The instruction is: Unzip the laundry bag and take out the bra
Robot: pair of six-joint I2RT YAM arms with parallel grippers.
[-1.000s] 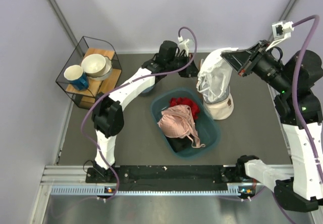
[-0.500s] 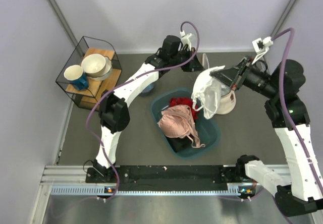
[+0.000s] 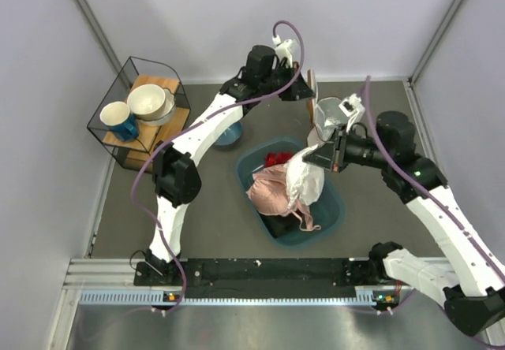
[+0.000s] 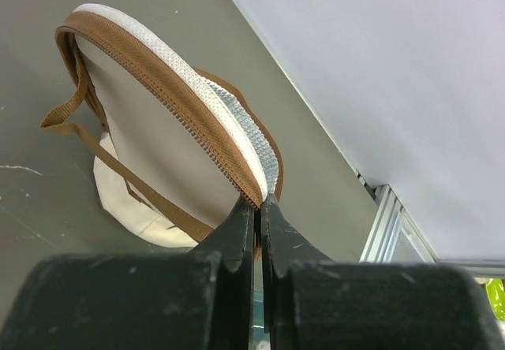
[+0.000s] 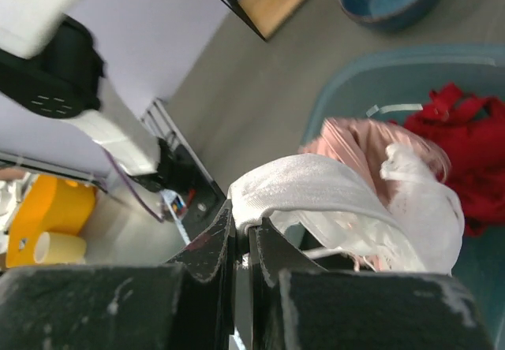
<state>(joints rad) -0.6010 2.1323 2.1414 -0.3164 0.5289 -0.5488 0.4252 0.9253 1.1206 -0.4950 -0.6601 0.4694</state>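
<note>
Pinching laundry bag [image 4: 150, 129] rim, left end effector [image 4: 257, 202] clenched, right end effector [image 5: 243, 222] grasping white fabric [image 5: 316, 188] over tub [image 3: 330, 206]

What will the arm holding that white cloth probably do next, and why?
Most likely the right gripper opens and drops the white sheer fabric. The fabric is pinched between its fingers and hangs right over the teal tub, above the bra. The left gripper grips the laundry bag by its zipper rim.
</note>
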